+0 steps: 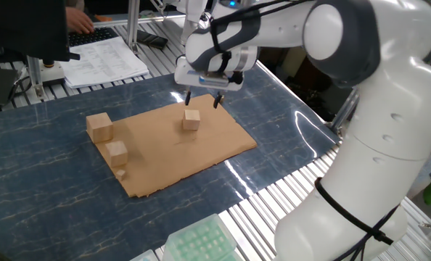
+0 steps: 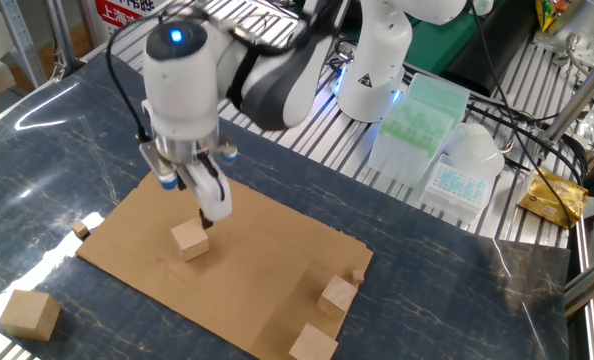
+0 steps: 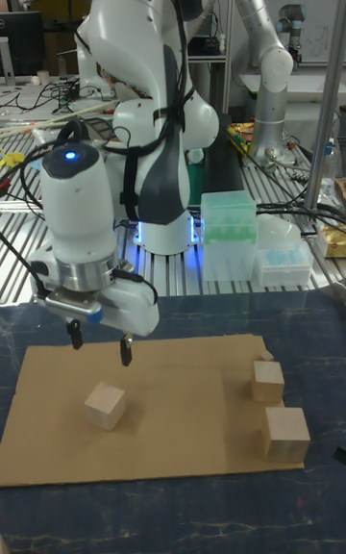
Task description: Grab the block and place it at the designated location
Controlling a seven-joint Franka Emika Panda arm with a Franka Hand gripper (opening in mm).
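Note:
The block (image 1: 191, 119) (image 2: 190, 241) (image 3: 104, 406) is a small light wooden cube resting on the brown cardboard sheet (image 1: 165, 156) (image 2: 267, 260) (image 3: 183, 419), near the sheet's middle. My gripper (image 1: 201, 100) (image 2: 189, 205) (image 3: 99, 349) hangs open a short way above it, fingers pointing down, holding nothing. There is a clear gap between the fingertips and the block's top. The designated location's black dot shows in no view.
A medium cube (image 1: 116, 152) (image 2: 338, 296) (image 3: 268, 382), a larger cube (image 1: 99, 127) (image 2: 313, 343) (image 3: 285, 434) and a tiny cube (image 1: 120, 174) sit at one end of the sheet. Another cube (image 2: 29, 313) lies off the sheet. Green tip racks (image 2: 417, 110) stand beside the robot base.

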